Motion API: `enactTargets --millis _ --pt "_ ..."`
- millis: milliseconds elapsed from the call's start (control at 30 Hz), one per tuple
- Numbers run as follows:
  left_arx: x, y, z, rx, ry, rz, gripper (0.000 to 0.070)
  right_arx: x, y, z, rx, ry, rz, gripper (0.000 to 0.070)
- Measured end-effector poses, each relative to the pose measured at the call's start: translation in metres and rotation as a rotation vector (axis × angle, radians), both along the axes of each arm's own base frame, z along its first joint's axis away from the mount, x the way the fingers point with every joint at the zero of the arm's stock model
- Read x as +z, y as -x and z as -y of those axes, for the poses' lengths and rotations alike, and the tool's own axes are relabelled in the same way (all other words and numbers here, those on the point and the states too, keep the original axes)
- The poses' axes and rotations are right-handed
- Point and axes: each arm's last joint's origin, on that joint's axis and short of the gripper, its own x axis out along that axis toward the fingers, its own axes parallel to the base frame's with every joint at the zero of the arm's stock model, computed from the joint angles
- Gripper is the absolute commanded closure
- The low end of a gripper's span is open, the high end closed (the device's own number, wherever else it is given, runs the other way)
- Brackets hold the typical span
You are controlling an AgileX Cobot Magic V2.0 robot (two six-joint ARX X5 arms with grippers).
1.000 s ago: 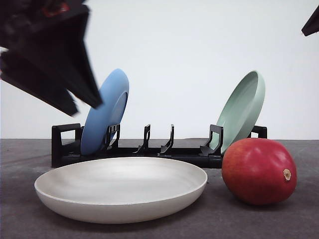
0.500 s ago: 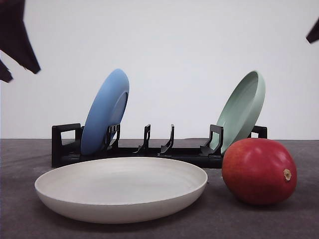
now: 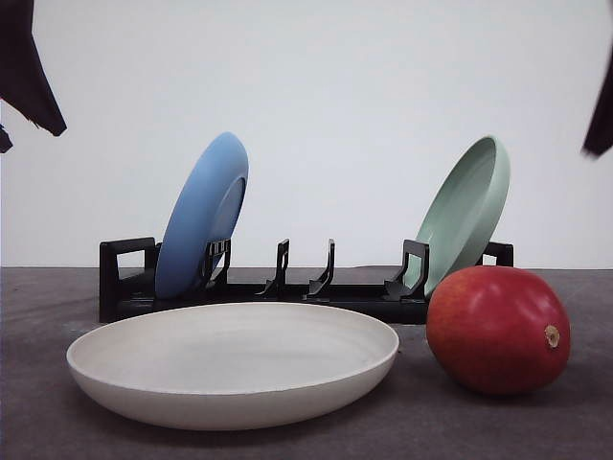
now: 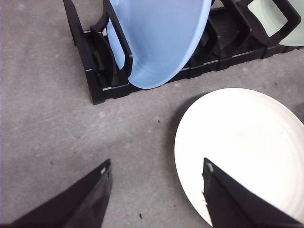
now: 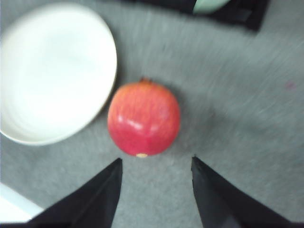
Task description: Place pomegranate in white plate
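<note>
The pomegranate [image 3: 498, 330] rests on the table's near right, just beside the empty white plate [image 3: 233, 362]. Over the last second the left gripper [image 4: 154, 199] withdrew upward, jaws apart; the right gripper [image 5: 156, 199], also spread, hovers above the fruit, likely to grasp

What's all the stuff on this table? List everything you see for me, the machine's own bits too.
pomegranate: one, red with an orange blush, on the table just right of the white plate
white plate: one, off-white, flat on the table in front of the rack, nothing in it
blue plate: one, light blue, standing on edge at the rack's left end
green plate: one, pale green, leaning at the rack's right end
rack: one, black, behind the white plate
table: one, dark grey
left gripper: one, black, open, above the table by the white plate
right gripper: one, black, open, above the pomegranate
</note>
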Motion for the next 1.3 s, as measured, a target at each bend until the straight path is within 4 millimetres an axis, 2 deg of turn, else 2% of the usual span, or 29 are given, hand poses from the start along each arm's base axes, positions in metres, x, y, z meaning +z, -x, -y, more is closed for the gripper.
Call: enactTargets --millis 200,367,467,567,633,867,1133,1233,1300 --pt "0.000 0.000 0.000 0.000 0.000 0.000 0.0351 -0.011 -0.021 -0.026 0.010 0.115 -0.096 0.0395" --pt "0.000 0.000 0.000 0.000 0.000 0.000 0.0352 -0.017 -0.036 -0.043 0.032 0.146 -0.134 0.0229" --pt "0.000 0.000 0.000 0.000 0.000 0.000 0.0352 -0.020 -0.044 -0.051 0.036 0.139 -0.125 0.0185" --pt "0.000 0.000 0.000 0.000 0.000 0.000 0.0352 -0.023 -0.049 -0.055 0.038 0.133 -0.116 0.0091" --pt "0.000 0.000 0.000 0.000 0.000 0.000 0.0352 -0.025 -0.053 -0.058 0.039 0.127 -0.111 0.0066" --pt "0.000 0.000 0.000 0.000 0.000 0.000 0.0352 -0.037 -0.063 -0.065 0.039 0.136 -0.125 0.0067" --pt "0.000 0.000 0.000 0.000 0.000 0.000 0.0352 -0.062 -0.073 -0.073 0.032 0.182 -0.224 0.0074" --pt "0.000 0.000 0.000 0.000 0.000 0.000 0.0352 -0.071 -0.075 -0.076 0.037 0.185 -0.265 0.0130" --pt "0.000 0.000 0.000 0.000 0.000 0.000 0.0352 -0.074 -0.076 -0.076 0.040 0.184 -0.286 0.0201"
